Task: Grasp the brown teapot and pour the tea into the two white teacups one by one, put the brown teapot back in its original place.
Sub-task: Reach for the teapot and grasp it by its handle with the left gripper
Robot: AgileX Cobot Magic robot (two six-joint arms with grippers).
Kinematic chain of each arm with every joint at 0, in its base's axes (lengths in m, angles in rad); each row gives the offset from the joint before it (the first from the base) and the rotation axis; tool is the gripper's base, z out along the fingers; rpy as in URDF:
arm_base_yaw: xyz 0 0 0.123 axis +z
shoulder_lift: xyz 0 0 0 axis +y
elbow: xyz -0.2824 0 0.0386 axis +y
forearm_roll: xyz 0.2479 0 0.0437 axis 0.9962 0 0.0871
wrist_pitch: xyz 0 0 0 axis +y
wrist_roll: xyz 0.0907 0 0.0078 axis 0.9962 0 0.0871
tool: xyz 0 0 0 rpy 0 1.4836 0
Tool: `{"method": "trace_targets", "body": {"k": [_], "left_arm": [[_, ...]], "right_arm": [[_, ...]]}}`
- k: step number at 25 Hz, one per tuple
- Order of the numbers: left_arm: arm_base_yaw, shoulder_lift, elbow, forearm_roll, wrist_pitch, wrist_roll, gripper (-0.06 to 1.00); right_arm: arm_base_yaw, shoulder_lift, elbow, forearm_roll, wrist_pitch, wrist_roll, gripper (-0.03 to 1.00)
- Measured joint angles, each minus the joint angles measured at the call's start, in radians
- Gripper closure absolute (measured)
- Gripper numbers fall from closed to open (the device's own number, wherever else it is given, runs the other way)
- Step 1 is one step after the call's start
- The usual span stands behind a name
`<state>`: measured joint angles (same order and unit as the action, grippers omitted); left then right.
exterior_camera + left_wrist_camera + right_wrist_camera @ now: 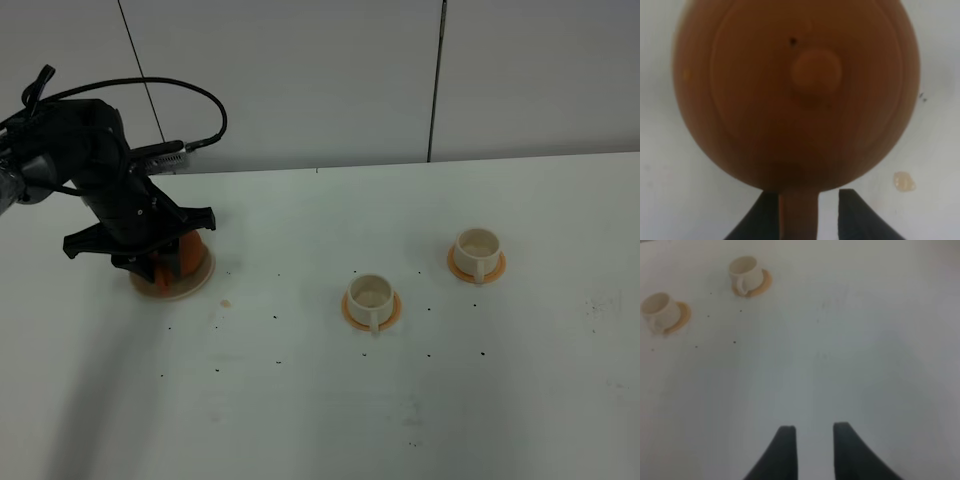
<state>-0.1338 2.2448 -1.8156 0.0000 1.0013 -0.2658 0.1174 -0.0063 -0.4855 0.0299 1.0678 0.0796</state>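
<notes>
**Status.** The squat, round, reddish-brown clay teapot (795,95) sits on the round, flat, cream-beige plate (196,288) at the left of the white table (300,400). The left gripper (807,196) hangs over it with its jaws spread. Its two black fingers (852,217) straddle the loop handle (799,215). One finger lies against or just beside the handle, and the other stands clear with a visible gap. The teapot is not gripped. The right gripper (812,432) hovers over bare table, jaws apart, holding nothing.

The nearer off-white cylindrical teacup (370,293) and the farther teacup (477,245) each stand on a round orange saucer, well apart from the teapot.

**Probable faults and causes.**

1. Off-centre closure. The handle sits nearer one finger. Closing may push it sideways, turning the teapot or sliding the plate.
2. Shallow pinch. Only the fingertips flank the handle, and the body hangs ahead of the grip. On lifting, the teapot may pivot nose-down and spill early.
3. Lid loss. The lid with its round knob (816,72) appears unsecured, so a steep tilt may drop it.
4. Missed pour. The teacups are small, so a misaimed spout may wet the table or knock a cup off its saucer.
5. Poor return. The plate is only slightly wider than the teapot, so an offset placement may leave the teapot tilted on the rim.
</notes>
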Motion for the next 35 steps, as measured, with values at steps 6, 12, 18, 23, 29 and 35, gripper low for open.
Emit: {"method": "trace_targets", "body": {"k": [6, 12, 18, 23, 29, 35], "left_arm": [[0.000, -0.002, -0.015, 0.000, 0.007, 0.000, 0.59], [0.000, -0.002, -0.015, 0.000, 0.013, 0.000, 0.59], [-0.004, 0.011, -0.015, 0.000, 0.047, 0.000, 0.59], [-0.008, 0.015, -0.015, 0.007, 0.049, 0.000, 0.59], [-0.008, 0.015, -0.015, 0.007, 0.049, 0.000, 0.59], [-0.008, 0.015, -0.015, 0.007, 0.049, 0.000, 0.60]], "right_arm": [[0.000, 0.000, 0.000, -0.021, 0.000, 0.000, 0.78], [0.000, 0.000, 0.000, -0.039, 0.000, 0.000, 0.78], [0.000, 0.000, 0.000, -0.041, 0.000, 0.000, 0.77], [0.000, 0.000, 0.000, -0.042, 0.000, 0.000, 0.76], [0.000, 0.000, 0.000, -0.042, 0.000, 0.000, 0.76], [0.000, 0.000, 0.000, -0.042, 0.000, 0.000, 0.75]]}}
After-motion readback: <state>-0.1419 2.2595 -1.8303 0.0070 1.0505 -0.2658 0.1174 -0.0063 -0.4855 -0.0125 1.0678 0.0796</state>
